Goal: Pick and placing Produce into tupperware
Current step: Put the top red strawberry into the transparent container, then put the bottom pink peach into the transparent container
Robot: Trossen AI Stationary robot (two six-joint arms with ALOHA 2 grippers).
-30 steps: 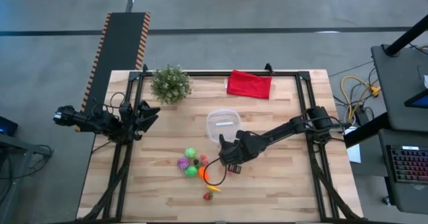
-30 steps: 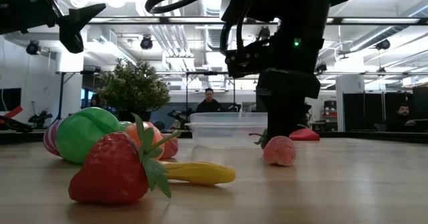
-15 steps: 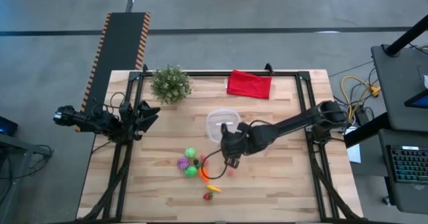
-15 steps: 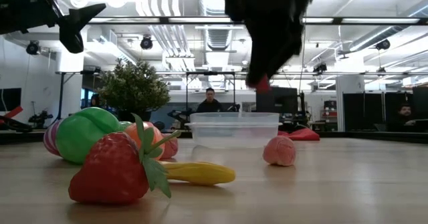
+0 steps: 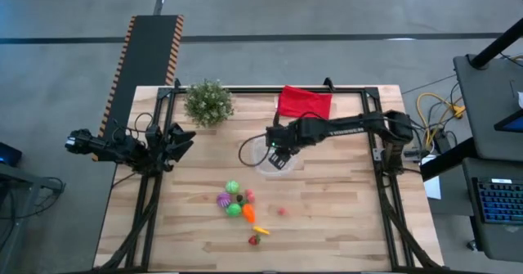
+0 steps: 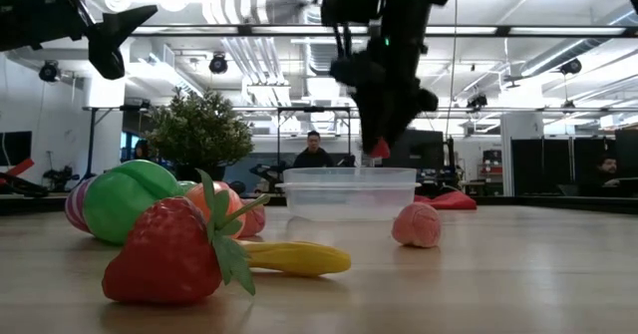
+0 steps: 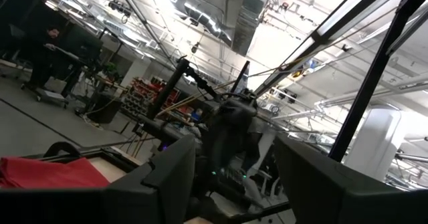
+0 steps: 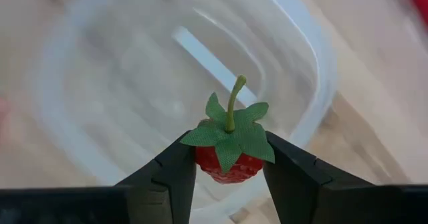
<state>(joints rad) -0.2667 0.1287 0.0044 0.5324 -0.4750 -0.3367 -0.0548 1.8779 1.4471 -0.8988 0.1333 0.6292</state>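
Note:
My right gripper (image 5: 278,153) hangs over the tupperware (image 5: 263,164), a round clear container with a whitish rim (image 8: 314,83), and is shut on a small red strawberry (image 8: 229,158) with green leaves. In the low view the berry (image 6: 380,150) sits just above the container (image 6: 349,192). More produce lies on the table nearer the near edge: a green, purple and orange cluster (image 5: 234,199), a pink piece (image 5: 282,212), a yellow piece (image 5: 261,230) and a larger strawberry (image 5: 254,240). My left gripper (image 5: 184,139) waits open at the table's left side. My right gripper pinches the small strawberry by the two sides of its red body (image 8: 217,169), just under the leaf cap, one finger (image 8: 175,174) on each side. The fingers come from above, pointing down. The berry is lifted clear over the tupperware's opening, stem up toward the wrist.
A bushy potted plant (image 5: 208,102) stands at the far left corner and a red folded cloth (image 5: 305,103) lies at the far edge, just beyond the tupperware. A black frame (image 5: 384,176) runs along the table's sides. Bare wood lies right of the produce.
My right gripper has risen from the table beside the produce with the small strawberry between its fingers, and has swung toward the far edge until it stands over the tupperware. The pink piece has stayed on the table where the gripper was.

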